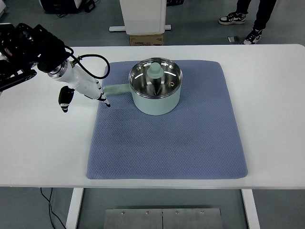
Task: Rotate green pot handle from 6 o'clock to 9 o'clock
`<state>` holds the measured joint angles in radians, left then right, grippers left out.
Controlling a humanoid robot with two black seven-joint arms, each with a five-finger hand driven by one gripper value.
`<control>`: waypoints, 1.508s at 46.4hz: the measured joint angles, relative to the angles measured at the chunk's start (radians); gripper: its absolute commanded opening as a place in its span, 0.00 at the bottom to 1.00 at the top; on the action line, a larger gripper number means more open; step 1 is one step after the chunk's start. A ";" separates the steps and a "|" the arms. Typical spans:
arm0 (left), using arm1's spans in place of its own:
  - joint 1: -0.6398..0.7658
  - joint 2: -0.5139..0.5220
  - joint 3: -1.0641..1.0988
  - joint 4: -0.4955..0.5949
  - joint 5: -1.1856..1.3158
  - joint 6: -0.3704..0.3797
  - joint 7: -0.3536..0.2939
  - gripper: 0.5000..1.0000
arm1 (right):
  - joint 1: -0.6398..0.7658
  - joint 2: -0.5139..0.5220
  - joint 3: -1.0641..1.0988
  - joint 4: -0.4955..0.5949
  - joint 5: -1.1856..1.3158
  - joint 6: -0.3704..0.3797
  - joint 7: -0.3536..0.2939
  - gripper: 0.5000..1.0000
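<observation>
- pale green saucepan (156, 98) sits on the far half of a blue-grey quilted mat (167, 143), upright, steel inside showing, with a green-knobbed clear glass lid resting on its rim.
- pot handle (116, 89) sticks out straight toward the picture's left, flat over the mat's left edge. read as a clock face from this view, that is about 9 o'clock.
- judgement: the turn looks already made; nothing of the handle points toward the near edge any more. what may be left is only clearing the hand away and perhaps a small trim of angle.
- left hand (86, 88) comes in from the upper left on a black-and-white forearm with a looped black cable (93, 59). it sits just beside the handle's free end, on the near-left side.
- fingers (103, 99) extended and slack, pointing down toward the mat's edge, a dark thumb (65, 99) hanging apart over the white table (43, 143); they hold nothing. touching the handle tip or just clear of it: cannot tell.
- right arm does not show.
- far off, a person's shoes (240, 26) on the floor, a white post (143, 16) and a cardboard box (147, 39) behind the table.
</observation>
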<state>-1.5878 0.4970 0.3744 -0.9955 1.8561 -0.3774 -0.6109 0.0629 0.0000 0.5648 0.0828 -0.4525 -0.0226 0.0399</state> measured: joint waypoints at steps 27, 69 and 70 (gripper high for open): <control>-0.002 0.007 -0.001 0.011 -0.008 0.003 0.000 1.00 | 0.000 0.000 -0.001 0.000 0.000 0.001 0.000 1.00; -0.051 0.028 -0.017 -0.189 -0.147 -0.080 0.000 1.00 | 0.000 0.000 0.000 0.000 0.000 0.000 0.000 1.00; -0.053 0.028 -0.023 -0.192 -0.155 -0.084 0.000 1.00 | 0.000 0.000 0.000 0.000 0.000 0.000 0.000 1.00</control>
<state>-1.6412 0.5248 0.3518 -1.1877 1.7009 -0.4616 -0.6109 0.0629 0.0000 0.5644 0.0828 -0.4525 -0.0225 0.0400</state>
